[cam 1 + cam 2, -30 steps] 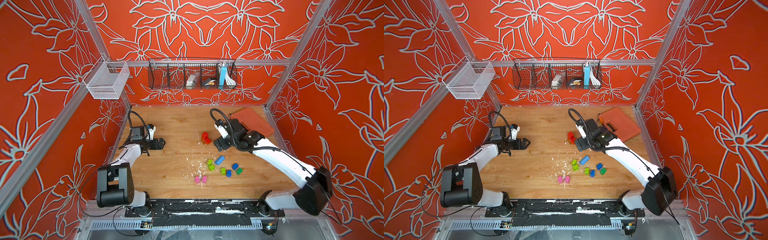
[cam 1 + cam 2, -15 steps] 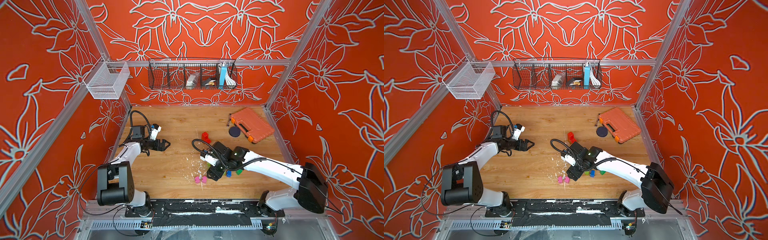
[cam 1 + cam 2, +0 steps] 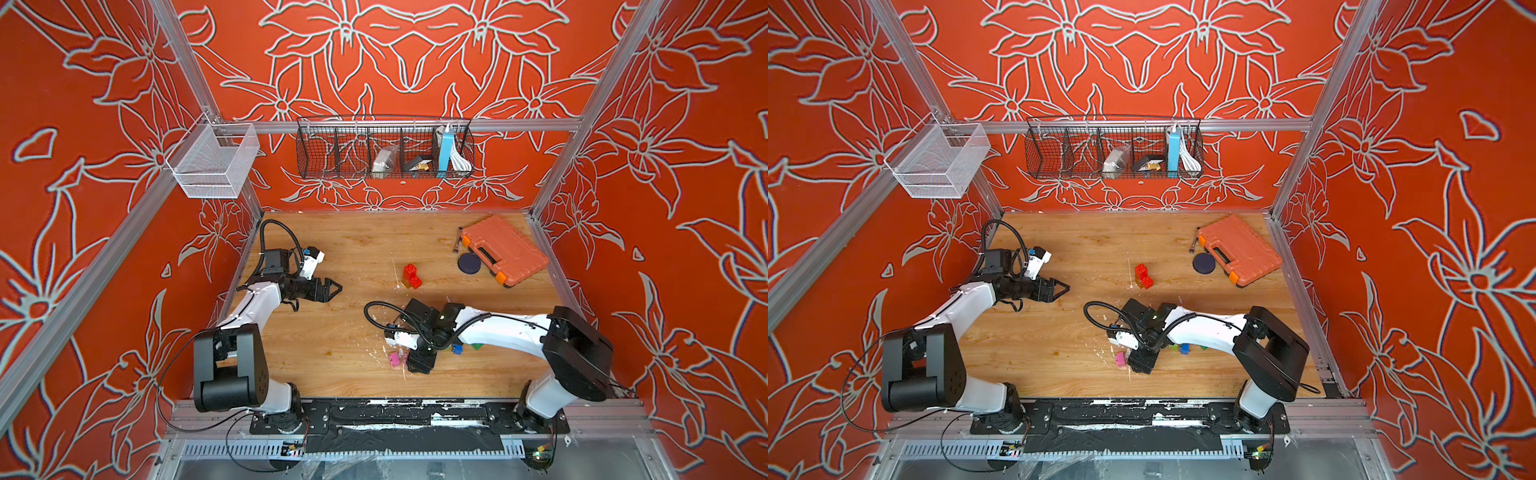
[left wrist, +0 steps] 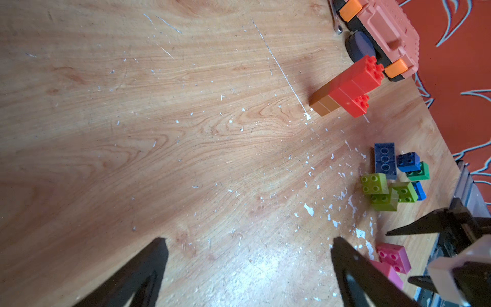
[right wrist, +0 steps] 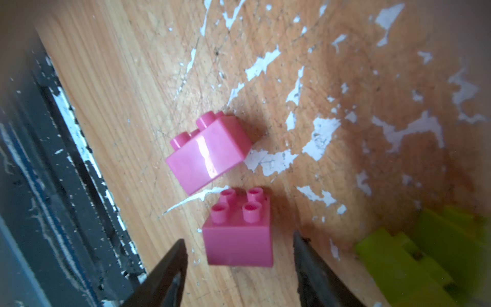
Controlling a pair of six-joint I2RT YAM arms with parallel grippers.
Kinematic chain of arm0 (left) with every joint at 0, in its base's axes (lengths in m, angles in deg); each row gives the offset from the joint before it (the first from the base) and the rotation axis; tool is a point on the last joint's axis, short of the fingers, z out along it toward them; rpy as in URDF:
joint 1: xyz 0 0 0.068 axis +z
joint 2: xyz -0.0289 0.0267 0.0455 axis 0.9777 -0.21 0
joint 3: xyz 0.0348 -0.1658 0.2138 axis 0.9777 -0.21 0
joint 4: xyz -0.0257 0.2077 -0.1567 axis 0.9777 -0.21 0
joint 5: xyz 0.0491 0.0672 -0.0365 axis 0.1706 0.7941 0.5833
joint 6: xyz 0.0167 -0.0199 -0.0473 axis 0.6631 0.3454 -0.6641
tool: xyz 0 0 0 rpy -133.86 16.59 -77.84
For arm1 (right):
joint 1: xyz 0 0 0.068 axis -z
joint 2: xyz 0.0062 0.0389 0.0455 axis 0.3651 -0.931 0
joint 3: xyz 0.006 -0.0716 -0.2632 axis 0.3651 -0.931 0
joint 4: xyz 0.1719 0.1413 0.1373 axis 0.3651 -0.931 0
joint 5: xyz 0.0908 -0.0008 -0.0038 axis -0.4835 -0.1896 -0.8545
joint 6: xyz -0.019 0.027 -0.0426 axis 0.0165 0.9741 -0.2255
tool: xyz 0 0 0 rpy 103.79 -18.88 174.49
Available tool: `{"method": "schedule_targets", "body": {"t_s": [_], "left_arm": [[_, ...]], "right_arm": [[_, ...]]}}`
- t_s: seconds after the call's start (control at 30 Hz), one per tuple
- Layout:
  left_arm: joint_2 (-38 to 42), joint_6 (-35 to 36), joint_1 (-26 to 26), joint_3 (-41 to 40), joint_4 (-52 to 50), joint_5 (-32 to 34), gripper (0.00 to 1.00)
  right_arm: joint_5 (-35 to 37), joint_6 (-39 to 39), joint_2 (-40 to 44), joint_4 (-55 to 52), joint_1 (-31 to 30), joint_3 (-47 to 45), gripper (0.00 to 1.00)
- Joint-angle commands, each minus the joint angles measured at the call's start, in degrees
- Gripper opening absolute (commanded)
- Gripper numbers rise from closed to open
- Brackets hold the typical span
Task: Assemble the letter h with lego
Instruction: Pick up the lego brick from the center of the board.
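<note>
Two spread jaws of the right gripper [image 5: 239, 236] flank the upright pink brick [image 5: 237, 228], untouched, near the table's [image 5: 148, 87] front edge; left gripper [image 4: 249, 238] gapes empty, well apart.

My tabletop [image 5: 132, 79] is wood-grain, scratched, its finish flaking in white patches. The pink bricks [image 5: 212, 154] are smooth, glossy plastic that catches glare. My right gripper [image 5: 238, 240] has matt black fingers [image 5: 164, 279]. The orange case [image 4: 385, 29] is textured matt plastic.

I'm looking over the lego bricks [image 4: 374, 183], the orange case [image 3: 505, 249] and the wire basket [image 3: 316, 153]; no writing is showing legibly.
</note>
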Motion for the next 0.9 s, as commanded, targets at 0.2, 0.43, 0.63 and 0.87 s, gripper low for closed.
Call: {"method": "schedule_targets", "body": {"t_s": [0.2,0.43,0.63,0.87], "left_arm": [[1.9,-0.2,0.1,3.1,-4.1,-3.5,0.91],[4.3,0.8,-5.8,8.7,-15.7,-6.2,0.93],[5.1,-5.7,-14.4,12.4,-23.8,-16.0,0.93],[6.3,-12.9,-18.9,11.7,-22.0,-17.2,0.85]], "right_arm": [[4.5,-2.2,4.4,7.8,-1.2,-1.8,0.27],[16.4,-5.1,16.6,23.8,-1.2,-8.3,0.27],[21.5,-9.8,14.1,46.1,-1.2,-10.8,0.26],[19.8,-10.1,8.2,53.1,-1.2,-5.6,0.26]]}}
